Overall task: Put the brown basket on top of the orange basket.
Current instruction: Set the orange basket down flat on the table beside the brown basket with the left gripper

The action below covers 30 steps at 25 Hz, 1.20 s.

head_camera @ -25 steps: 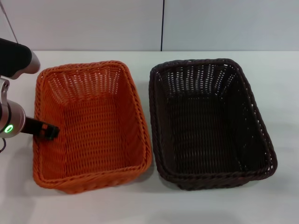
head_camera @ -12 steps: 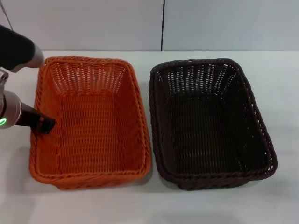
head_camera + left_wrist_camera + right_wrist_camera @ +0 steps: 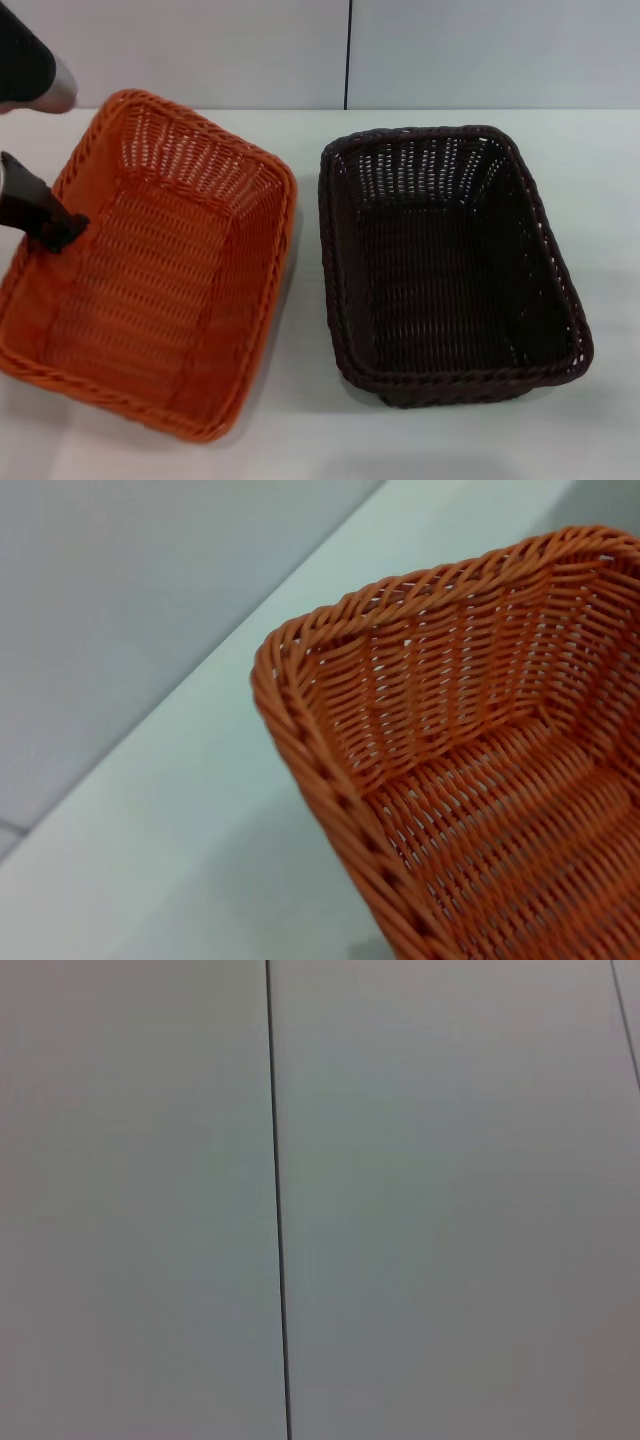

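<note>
The orange basket is at the left in the head view, raised off the table and turned askew, its left side lifted. My left gripper is shut on its left wall and rim. The left wrist view shows one braided corner of the orange basket above the white table. The brown basket sits flat and upright on the table at the right, apart from the orange one and empty. My right gripper is out of view; the right wrist view shows only a wall.
The white table runs under both baskets, with bare surface in front and between them. A grey wall with a dark vertical seam stands behind the table's far edge.
My left gripper has moved left and up with the orange basket, which has lifted, tilted and swung counter to its earlier square position. The brown basket has not moved.
</note>
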### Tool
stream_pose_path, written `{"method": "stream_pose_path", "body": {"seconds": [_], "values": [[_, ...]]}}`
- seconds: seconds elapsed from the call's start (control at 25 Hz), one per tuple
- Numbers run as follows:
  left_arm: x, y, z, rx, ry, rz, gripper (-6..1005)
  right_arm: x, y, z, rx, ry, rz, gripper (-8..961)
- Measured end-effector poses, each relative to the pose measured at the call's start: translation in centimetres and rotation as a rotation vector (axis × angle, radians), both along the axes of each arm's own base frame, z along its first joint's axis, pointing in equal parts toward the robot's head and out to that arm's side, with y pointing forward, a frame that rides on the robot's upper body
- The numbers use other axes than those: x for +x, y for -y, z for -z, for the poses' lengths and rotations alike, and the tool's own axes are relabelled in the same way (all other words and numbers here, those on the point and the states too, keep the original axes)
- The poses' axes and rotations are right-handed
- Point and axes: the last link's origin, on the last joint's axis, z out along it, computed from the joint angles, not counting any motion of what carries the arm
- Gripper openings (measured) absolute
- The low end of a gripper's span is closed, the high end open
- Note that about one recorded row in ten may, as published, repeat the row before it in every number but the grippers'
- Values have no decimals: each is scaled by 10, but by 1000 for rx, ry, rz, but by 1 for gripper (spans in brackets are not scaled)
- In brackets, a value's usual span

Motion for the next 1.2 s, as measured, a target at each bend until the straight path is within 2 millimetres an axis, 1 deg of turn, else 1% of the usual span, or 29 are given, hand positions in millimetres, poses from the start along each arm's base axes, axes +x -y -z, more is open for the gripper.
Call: {"method": "stream_pose_path", "body": {"seconds": [0.04, 0.08, 0.12, 0.16, 0.28, 0.32, 0.4, 0.44, 0.48, 0.52, 0.6, 0.76, 0.8, 0.84, 0.92, 0.96, 1.0, 1.08, 1.12, 1.2], "values": [[1, 0, -1, -12, -6, 9, 247, -1, 0, 1, 0, -3, -2, 595], [8, -1, -7, -47, -29, 52, 236, -2, 1, 3, -5, -6, -6, 595], [8, -1, -7, -47, -29, 52, 226, -2, 1, 3, -5, -6, -6, 595], [12, -1, -9, -72, -52, 88, 215, -2, 1, 4, -9, -7, -7, 595], [16, 0, -10, -116, -90, 137, 202, -3, 4, 6, -15, -12, -9, 595], [20, 0, -10, -158, -123, 183, 198, -3, 4, 6, -15, -12, -9, 595], [20, 0, -10, -158, -123, 183, 190, -4, 5, 7, -18, -16, -13, 595], [28, -5, -13, -223, -187, 271, 186, -5, 5, 8, -20, -17, -15, 595], [32, -6, -13, -271, -227, 322, 182, -5, 5, 8, -20, -18, -16, 595], [32, -6, -13, -271, -227, 322, 177, -5, 5, 8, -20, -18, -16, 595], [39, -7, -13, -337, -277, 401, 169, -6, 5, 9, -27, -17, -19, 595], [41, -8, -13, -350, -283, 413, 153, -7, 3, 11, -35, -17, -25, 595], [48, -8, -12, -396, -276, 443, 149, -8, 2, 12, -41, -17, -29, 595], [51, -7, -9, -428, -266, 461, 145, -8, 2, 12, -41, -17, -29, 595], [51, -7, -9, -428, -266, 461, 145, -10, 2, 13, -48, -16, -35, 595], [53, -5, -5, -455, -259, 478, 146, -10, 2, 13, -48, -16, -35, 595], [53, -5, -5, -455, -259, 478, 146, -10, 1, 14, -48, -16, -37, 595], [53, -12, 13, -543, -224, 498, 145, -11, 1, 13, -48, -16, -37, 596], [53, -12, 13, -543, -224, 498, 144, -11, 0, 13, -47, -15, -37, 596], [55, -27, 24, -563, -186, 493, 142, -11, -1, 11, -43, -13, -38, 596]]}}
